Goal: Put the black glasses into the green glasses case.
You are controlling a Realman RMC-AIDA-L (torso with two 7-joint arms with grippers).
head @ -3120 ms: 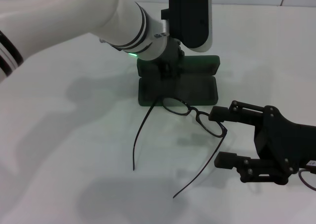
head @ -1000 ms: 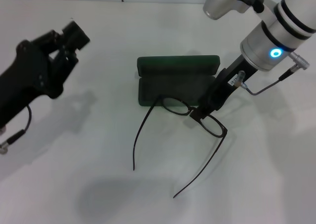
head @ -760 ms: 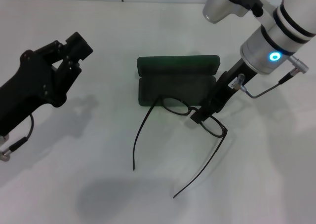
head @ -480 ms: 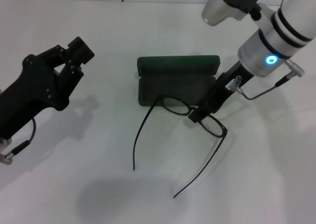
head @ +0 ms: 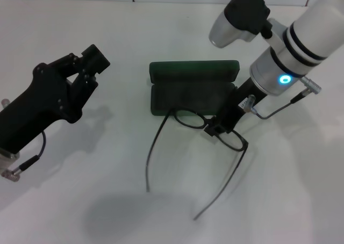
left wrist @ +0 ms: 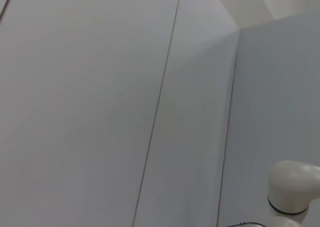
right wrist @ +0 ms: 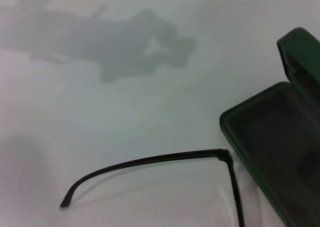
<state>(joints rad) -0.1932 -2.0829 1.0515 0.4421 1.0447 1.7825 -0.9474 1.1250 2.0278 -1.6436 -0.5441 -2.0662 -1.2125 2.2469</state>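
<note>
Where the right pincer (head: 216,129) is closing, black glasses (head: 207,127) lie.

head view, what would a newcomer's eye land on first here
Probably the right gripper, reaching down from the white arm with its glowing blue light onto the bridge of the glasses, whose temple arms are spread open on the white table. Just behind them the green case lies open with its dark inside showing. The black left gripper hangs off to the left, away from both.
</note>
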